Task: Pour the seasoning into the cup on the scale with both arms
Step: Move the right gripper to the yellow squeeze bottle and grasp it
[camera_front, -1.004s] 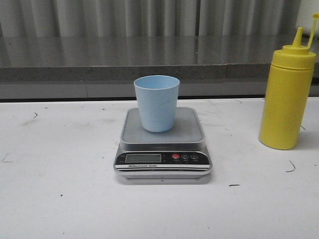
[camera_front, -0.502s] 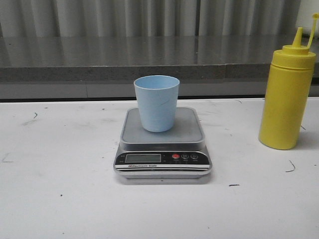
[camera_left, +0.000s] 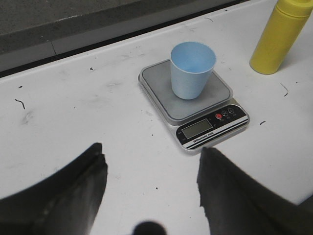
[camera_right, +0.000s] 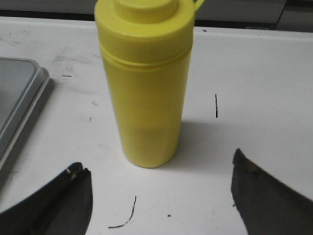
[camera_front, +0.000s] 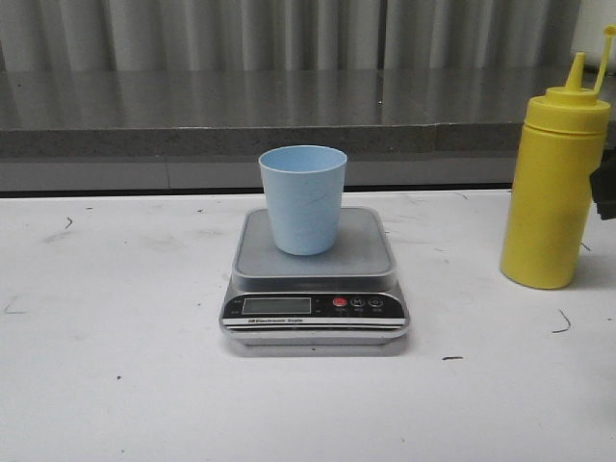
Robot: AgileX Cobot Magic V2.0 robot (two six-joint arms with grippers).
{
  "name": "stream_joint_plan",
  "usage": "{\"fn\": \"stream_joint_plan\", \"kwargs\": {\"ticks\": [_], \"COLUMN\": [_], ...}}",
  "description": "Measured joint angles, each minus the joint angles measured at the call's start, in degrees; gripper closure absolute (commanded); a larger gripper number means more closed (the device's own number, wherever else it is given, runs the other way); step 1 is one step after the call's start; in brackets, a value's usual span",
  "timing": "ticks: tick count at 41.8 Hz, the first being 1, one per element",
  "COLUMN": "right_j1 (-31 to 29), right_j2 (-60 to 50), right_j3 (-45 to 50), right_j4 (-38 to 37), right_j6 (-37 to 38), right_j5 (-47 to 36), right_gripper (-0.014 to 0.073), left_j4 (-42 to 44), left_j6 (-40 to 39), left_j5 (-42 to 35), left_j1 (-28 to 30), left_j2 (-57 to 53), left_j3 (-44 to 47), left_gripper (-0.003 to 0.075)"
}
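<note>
Grasp step: right claw (camera_right: 159, 196), fingers spread wide and empty, should centre on the upright yellow squeeze bottle (camera_right: 144, 83) mid-body on the table (camera_front: 115, 385) right of the scale (camera_front: 316, 289), avoiding tipping; left claw (camera_left: 151, 191) also spread, empty.

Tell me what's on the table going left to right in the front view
scale with the cup standing on its platform → seasoning bottle → a dark sliver of the right hand at the frame's right edge.
</note>
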Motion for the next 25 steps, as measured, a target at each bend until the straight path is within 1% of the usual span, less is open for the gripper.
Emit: {"fn": "stream_joint_plan", "kwargs": {"ticks": [8,12,17,23,25], "right_j1": [0.0,0.0,0.0,0.0,0.0], "right_j2": [8.0,11.9,16.4,21.8,23.7], "right_j3": [0.0,0.0,0.0,-0.2,-0.8], "right_j4": [-0.7,-3.8,-9.3,-10.8,-10.8], "right_j6": [4.5,7.6,11.5,12.6,12.6], "right_j5": [-8.5,-13.2,-21.5,-32.6,-34.9], "right_gripper": [-0.001,-0.001,-0.001,-0.001,-0.001], "left_j4": [0.0,0.0,0.0,0.0,0.0], "left_j6": [0.0,0.0,0.0,0.0,0.0], "left_j5": [0.0,0.0,0.0,0.0,0.0], "left_j1": [0.0,0.0,0.0,0.0,0.0], "left_j2": [0.0,0.0,0.0,0.0,0.0], "left_j3": [0.0,0.0,0.0,0.0,0.0], "left_gripper": [0.0311,0.0311,0.0311,0.0311,0.0311]}}
